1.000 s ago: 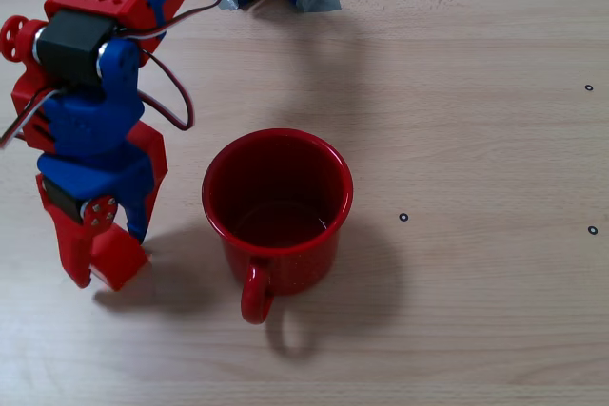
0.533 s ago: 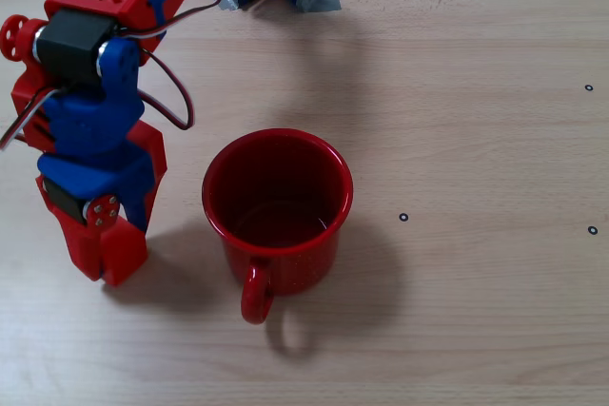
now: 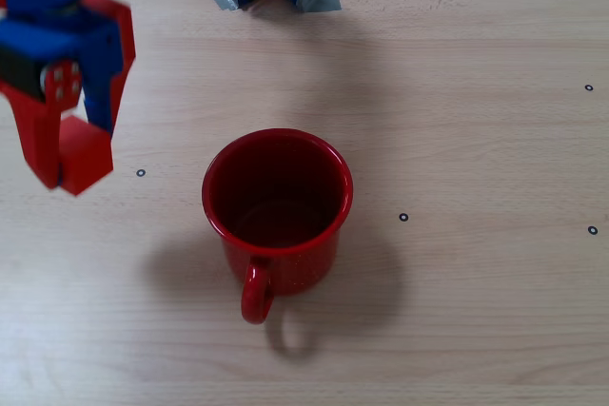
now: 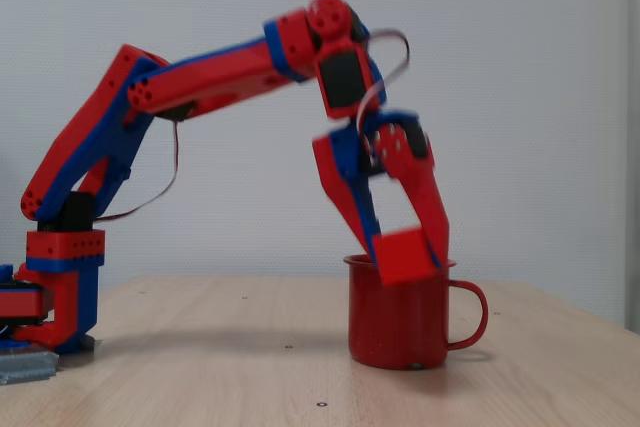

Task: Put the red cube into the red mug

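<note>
One red-and-blue pincer (image 3: 59,164) pinches one small matte red cube (image 3: 84,156) aloft, left of one glossy red mug (image 3: 277,211) on the wooden worktop (image 3: 476,140).

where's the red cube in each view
Overhead fixed view: the cube sits at the left edge, held in the gripper, left of the mug and clear of it.
Side fixed view: the cube is mid-frame, in front of the mug's rim, lifted off the table.
Shared landmark: the mug, handle toward the overhead camera.
</note>
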